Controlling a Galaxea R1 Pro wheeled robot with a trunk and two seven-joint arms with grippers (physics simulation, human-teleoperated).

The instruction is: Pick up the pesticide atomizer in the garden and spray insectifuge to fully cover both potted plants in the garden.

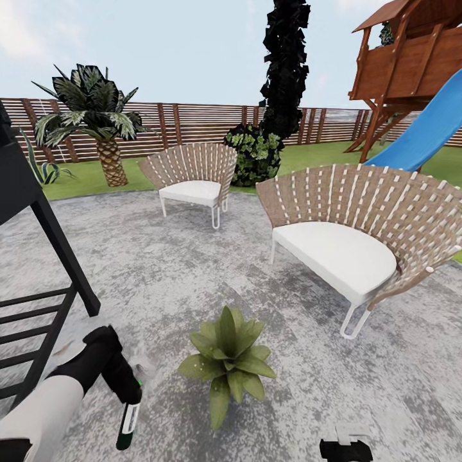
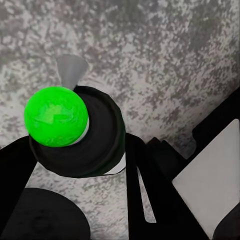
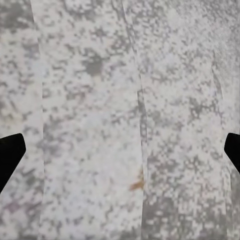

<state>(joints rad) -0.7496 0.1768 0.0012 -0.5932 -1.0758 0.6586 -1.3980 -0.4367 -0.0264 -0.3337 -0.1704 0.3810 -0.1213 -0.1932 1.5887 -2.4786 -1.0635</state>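
The pesticide atomizer [image 1: 128, 418], a slim dark-green bottle with a white label, hangs head-up from my left gripper [image 1: 126, 389], which is shut on it low at the left. The left wrist view looks along the bottle: the atomizer [image 2: 80, 142] is a dark round body with a bright green end, held between black fingers [image 2: 134, 170] above the stone. One potted plant [image 1: 228, 361], a rosette of broad pointed green leaves, stands on the garden patio [image 1: 160, 269] just right of the bottle. The second potted plant is out of view. My right gripper [image 3: 120, 150] is open over bare stone.
A black grill [image 1: 38, 256] stands close on the left. Two wicker chairs [image 1: 192, 176] [image 1: 350, 240] sit beyond the plant. Behind are a palm [image 1: 96, 122], a dark shrub [image 1: 256, 154], the slatted fence [image 1: 192, 125], and a wooden playhouse with a blue slide [image 1: 427, 131].
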